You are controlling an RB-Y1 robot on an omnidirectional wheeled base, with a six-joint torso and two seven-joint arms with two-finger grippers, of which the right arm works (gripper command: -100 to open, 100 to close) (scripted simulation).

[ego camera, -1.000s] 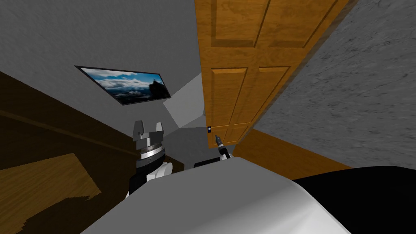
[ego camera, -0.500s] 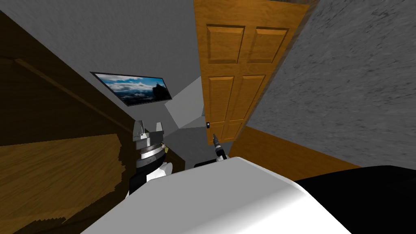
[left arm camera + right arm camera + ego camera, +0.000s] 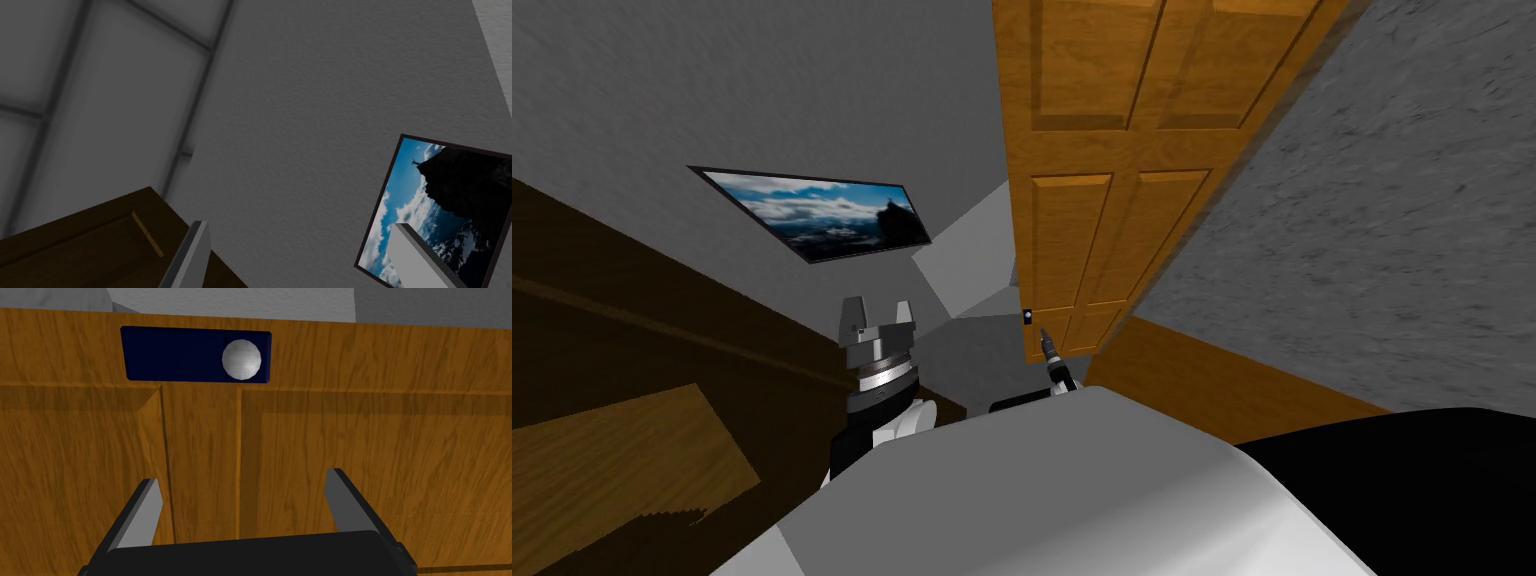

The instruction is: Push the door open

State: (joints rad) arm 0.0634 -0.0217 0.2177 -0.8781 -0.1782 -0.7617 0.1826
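Nearly on the door [image 3: 350,438], right gripper [image 3: 242,477] spread wide

Points both fingers straight at the brown wood panelling, very near it. Cannot tell whether the tips touch the wood or stop just short. Holds nothing. Stands with jaws far apart and empty, likely because a push needs plain contact, not a grip. Has the round pale knob [image 3: 241,359] on its dark plate [image 3: 170,354] just ahead, in line with the gap between the fingers. Aims close to that knob edge, presumably for the best leverage away from the hinges. Looks ajar already, with grey wall showing just past the door edge beyond the knob. Calls next for a steady forward press through the arm. Off to the side, well apart from the working hand: left gripper [image 3: 878,305], upright, fingers open and empty, probably parked to stay out of the swing. No container in play for this job.
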